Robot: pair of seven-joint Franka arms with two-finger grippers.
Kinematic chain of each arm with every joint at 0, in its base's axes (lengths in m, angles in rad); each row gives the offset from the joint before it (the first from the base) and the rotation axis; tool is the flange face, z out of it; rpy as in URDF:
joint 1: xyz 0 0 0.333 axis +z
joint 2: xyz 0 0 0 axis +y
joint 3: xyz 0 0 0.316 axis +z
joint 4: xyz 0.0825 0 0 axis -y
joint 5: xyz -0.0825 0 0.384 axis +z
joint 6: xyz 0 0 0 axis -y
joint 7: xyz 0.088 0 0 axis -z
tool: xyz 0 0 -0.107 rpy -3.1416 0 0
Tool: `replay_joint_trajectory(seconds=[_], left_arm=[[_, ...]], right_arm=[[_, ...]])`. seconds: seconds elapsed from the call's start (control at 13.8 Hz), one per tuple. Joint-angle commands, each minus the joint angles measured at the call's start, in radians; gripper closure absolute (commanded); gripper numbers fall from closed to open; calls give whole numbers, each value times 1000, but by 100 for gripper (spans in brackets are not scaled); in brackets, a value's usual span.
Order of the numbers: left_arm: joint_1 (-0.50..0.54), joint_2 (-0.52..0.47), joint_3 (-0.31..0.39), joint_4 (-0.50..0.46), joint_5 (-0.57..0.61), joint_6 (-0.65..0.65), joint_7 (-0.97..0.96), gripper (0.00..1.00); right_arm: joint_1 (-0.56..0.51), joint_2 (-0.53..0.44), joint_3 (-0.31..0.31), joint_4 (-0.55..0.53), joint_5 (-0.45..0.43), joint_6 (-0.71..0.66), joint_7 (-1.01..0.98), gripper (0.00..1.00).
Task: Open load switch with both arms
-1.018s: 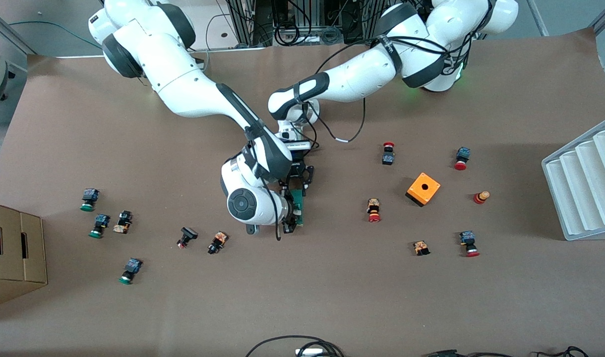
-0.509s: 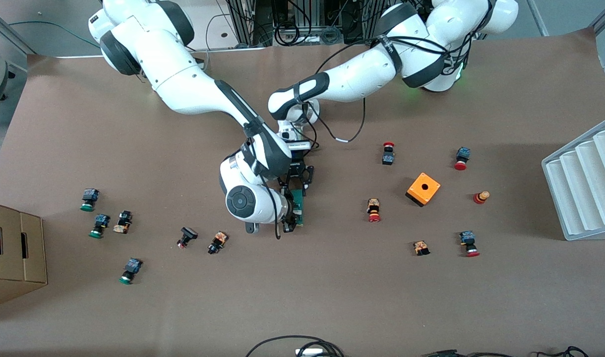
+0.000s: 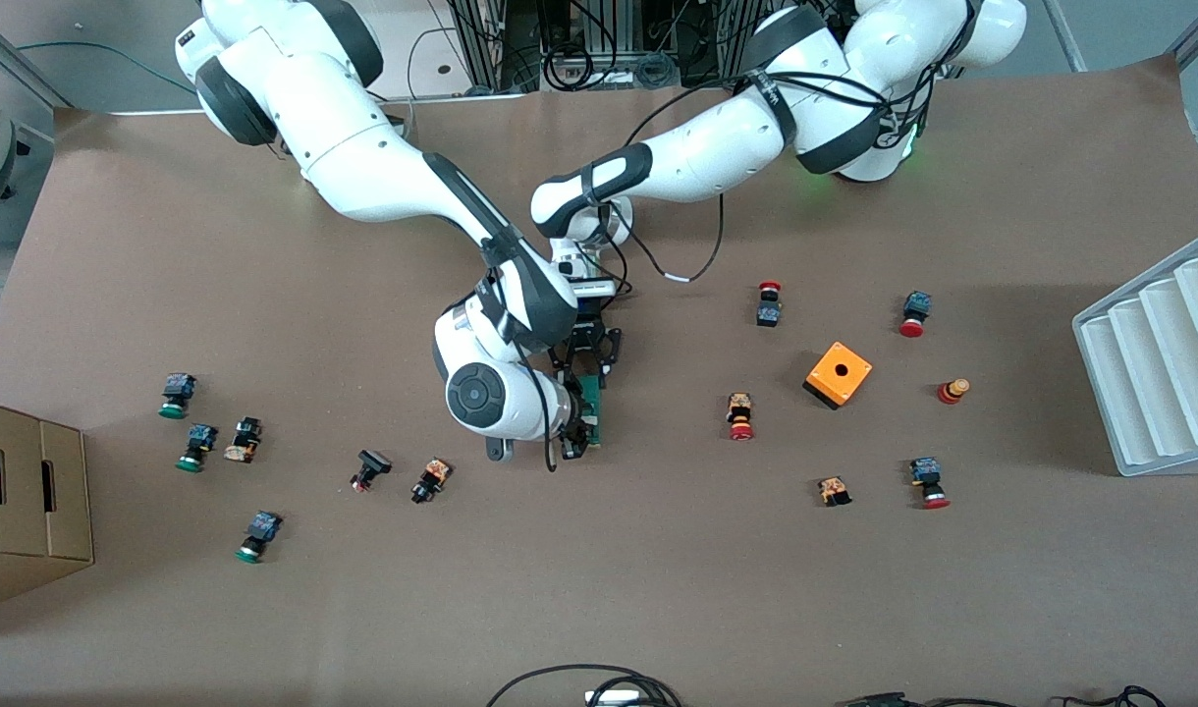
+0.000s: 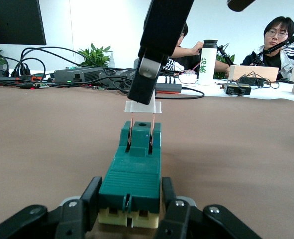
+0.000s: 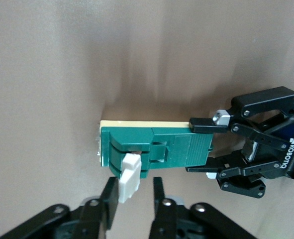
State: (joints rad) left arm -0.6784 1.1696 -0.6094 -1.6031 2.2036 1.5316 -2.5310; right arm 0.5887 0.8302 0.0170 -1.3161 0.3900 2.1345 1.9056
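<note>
The green load switch (image 3: 591, 403) lies on the brown table, mid-table. My left gripper (image 3: 589, 358) is shut on the end of the load switch (image 4: 137, 164) that points toward the robots' bases, one finger on each long side. At the end nearer the front camera, the white piece (image 4: 143, 106) stands lifted off the green body on two copper pins. My right gripper (image 5: 134, 185) hangs over that end with its fingers apart. The white piece (image 5: 129, 177) touches one finger (image 5: 109, 199), and a gap shows to the other.
An orange box with a hole (image 3: 839, 373) and several red-capped buttons lie toward the left arm's end, near a white ribbed tray (image 3: 1159, 353). Several green-capped buttons and a cardboard box (image 3: 25, 501) lie toward the right arm's end.
My right arm's wrist has risen slightly. The load switch and my left gripper have not moved.
</note>
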Motion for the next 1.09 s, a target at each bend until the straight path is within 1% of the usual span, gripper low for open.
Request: replay_joint_trajectory(seconds=[0.0, 0.07, 0.29, 0.44, 0.58, 0.8, 1.02], left_arm=[[-16, 31, -1, 29, -4, 12, -9, 45], [-16, 31, -1, 31, -4, 12, -9, 45], [-16, 31, -1, 29, -4, 12, -9, 45], [-16, 31, -1, 31, -4, 12, -9, 45], [-16, 31, -1, 31, -4, 12, -9, 45], [-16, 31, -1, 31, -4, 12, -9, 45], [-16, 33, -1, 29, -4, 12, -9, 46]], right_arm=[[8, -40, -3, -44, -13, -4, 10, 64], [8, -40, -3, -46, -13, -4, 10, 72], [13, -40, -3, -46, -14, -2, 9, 73], [13, -40, -3, -48, -17, -2, 6, 81], [13, -42, -3, -48, -17, -4, 3, 83], [20, -54, -3, -55, -19, -7, 3, 83], [33, -83, -3, -106, -37, 4, -6, 83]])
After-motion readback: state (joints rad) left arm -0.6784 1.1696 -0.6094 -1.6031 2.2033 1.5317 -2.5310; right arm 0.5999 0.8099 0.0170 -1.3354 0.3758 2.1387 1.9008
